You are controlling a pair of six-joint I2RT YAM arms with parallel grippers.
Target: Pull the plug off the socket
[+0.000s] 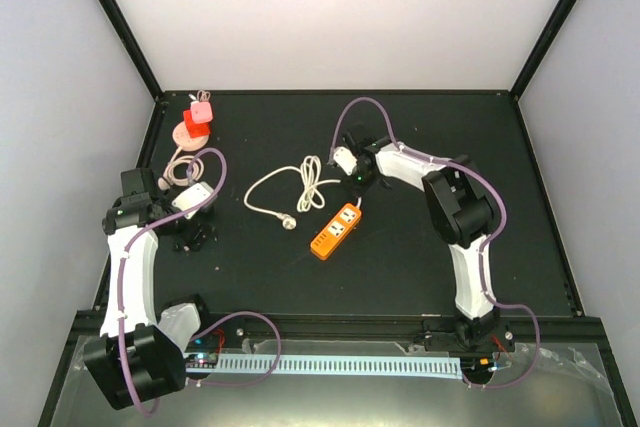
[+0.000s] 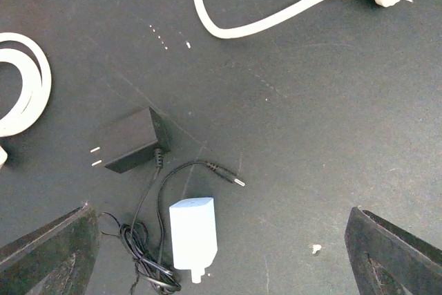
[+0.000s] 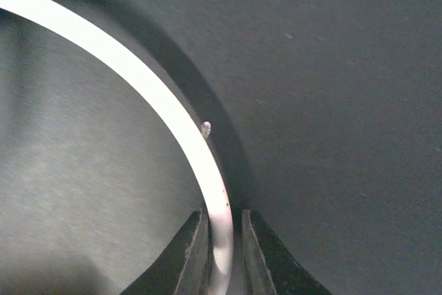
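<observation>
Cord (image 3: 159, 101) pinched tight between the right fingers (image 3: 193, 246) just beyond the far end of the strip (image 1: 333, 233), where its own lead comes out, left fingers (image 2: 48, 246) spread wide well left of the strip: best pull any seated plug straight along its axis, strip held down, never sideways.

Two slim robot arms of the same make. The left arm (image 1: 132, 262) and the right arm (image 1: 468, 257) are each built from smooth white shells joined by bulky black rounded joint housings, so white and black alternate along the length. A lilac cable (image 1: 368, 100) runs outside each arm in loose loops. A tiny green light (image 1: 357, 183) shows near the right arm's wrist. Seen close, the left gripper's fingers (image 2: 48, 253) are matt black wedges with a rough surface; the right gripper's fingers (image 3: 185, 260) are black too, narrow with flat inner faces.
</observation>
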